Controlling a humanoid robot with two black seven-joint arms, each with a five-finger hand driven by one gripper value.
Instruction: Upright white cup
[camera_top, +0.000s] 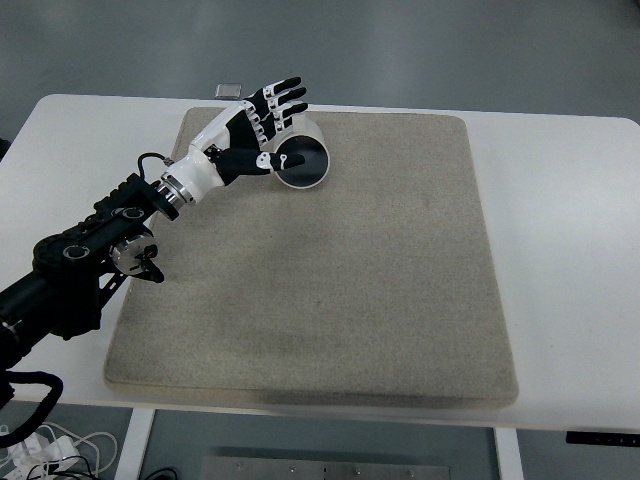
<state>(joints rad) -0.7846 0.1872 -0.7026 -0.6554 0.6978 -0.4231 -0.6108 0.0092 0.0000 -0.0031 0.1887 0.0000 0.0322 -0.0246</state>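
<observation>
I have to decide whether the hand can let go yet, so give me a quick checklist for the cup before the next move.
1. White cup upright: not ok, it looks tipped, its opening facing the camera.
2. Left hand on the cup: ok, thumb across the rim, fingers spread behind.
3. Firm grasp: cannot tell.
4. Cup over the beige mat: ok, near the middle of its far edge.
5. Mat around the cup free: ok.

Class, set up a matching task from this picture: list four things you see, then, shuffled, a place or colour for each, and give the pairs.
Things:
1. white cup
2. left robot hand
3. beige mat
4. small grey object

Descriptions:
A. covers most of the table
B. beyond the mat's far edge
C. near the middle of the mat's far edge
D. fingers spread, at the cup's left side

Pairs: 1-C, 2-D, 3-A, 4-B
</observation>
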